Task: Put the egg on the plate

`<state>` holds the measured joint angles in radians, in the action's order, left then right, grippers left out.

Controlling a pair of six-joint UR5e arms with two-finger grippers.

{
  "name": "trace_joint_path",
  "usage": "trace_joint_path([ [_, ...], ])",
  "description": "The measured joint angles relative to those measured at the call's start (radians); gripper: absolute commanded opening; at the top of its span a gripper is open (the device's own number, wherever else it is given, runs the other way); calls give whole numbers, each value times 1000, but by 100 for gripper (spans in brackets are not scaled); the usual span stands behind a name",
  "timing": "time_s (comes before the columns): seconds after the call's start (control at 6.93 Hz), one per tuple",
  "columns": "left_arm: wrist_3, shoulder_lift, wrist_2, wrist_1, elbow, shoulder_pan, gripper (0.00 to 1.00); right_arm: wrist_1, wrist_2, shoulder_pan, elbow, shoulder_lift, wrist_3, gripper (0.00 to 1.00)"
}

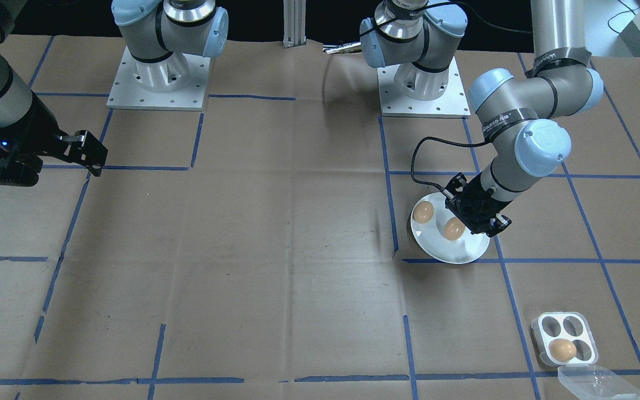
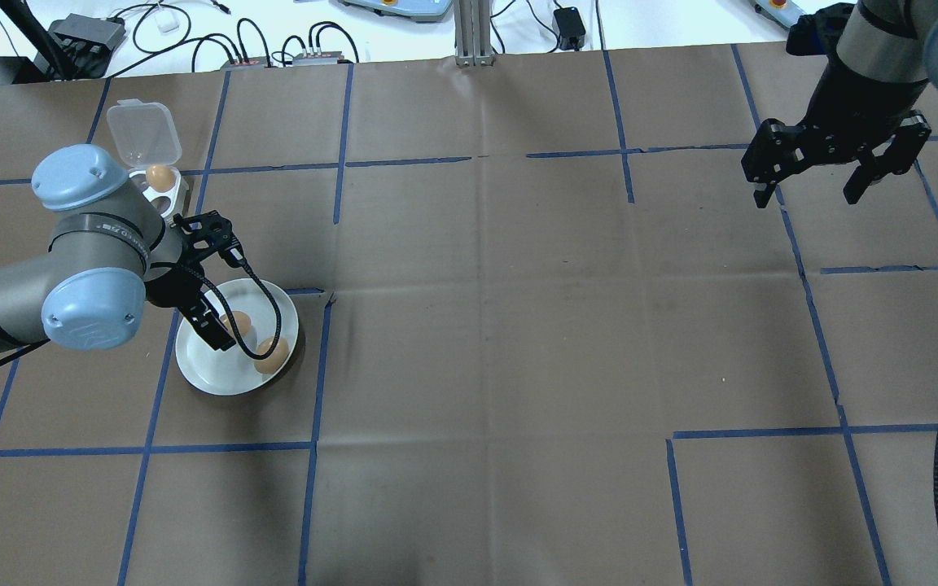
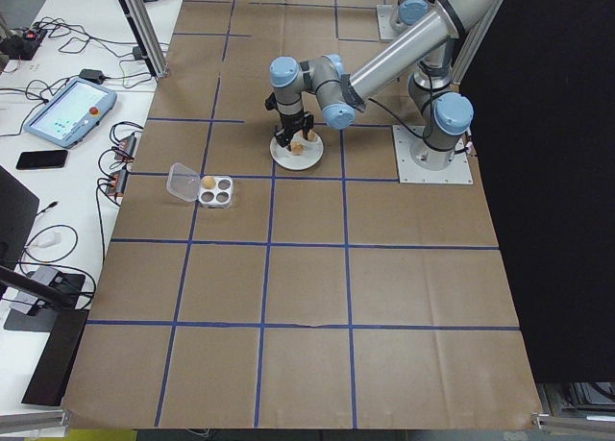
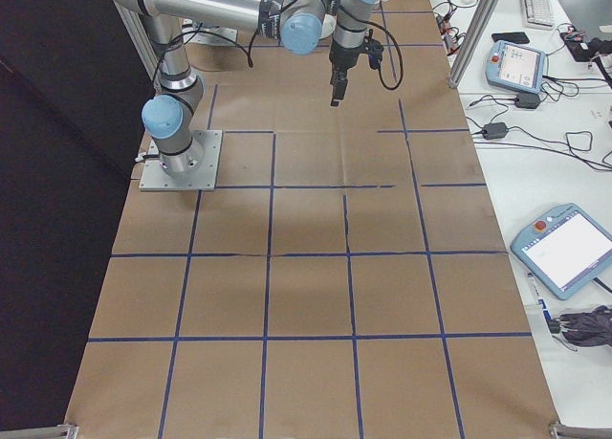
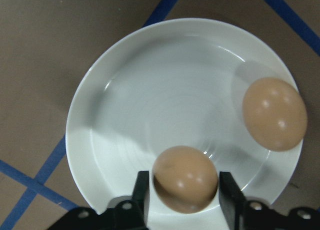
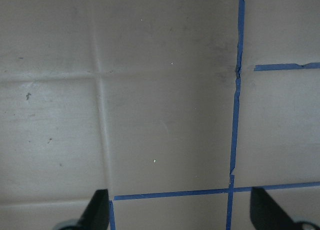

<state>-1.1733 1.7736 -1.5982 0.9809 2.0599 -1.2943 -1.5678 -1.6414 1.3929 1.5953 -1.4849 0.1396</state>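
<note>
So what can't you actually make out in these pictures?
- Part of the egg between the left pincer's fingers in the overhead view, behind the pincer and cable.
- Some of the egg tray overhead, behind the arm.
- The plate and its eggs in the right side view: hidden by the arm.

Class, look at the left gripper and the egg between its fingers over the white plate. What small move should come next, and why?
Probably lift the open left gripper away, as it seems to have released the egg. In the wrist view its fingers flank that egg, which shows against the white plate, well inside the rim and clear of the second egg. Whether it already touches the plate I cannot tell.
</note>
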Motion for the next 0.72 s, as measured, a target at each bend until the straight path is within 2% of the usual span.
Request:
trace_joint_path([
  [0.29, 12, -26, 4, -3, -35, 0, 100, 0, 0, 0, 0, 0, 0, 100],
  [0.72, 85, -28, 2, 24, -169, 11, 100, -1, 0, 0, 0, 0, 0, 100],
])
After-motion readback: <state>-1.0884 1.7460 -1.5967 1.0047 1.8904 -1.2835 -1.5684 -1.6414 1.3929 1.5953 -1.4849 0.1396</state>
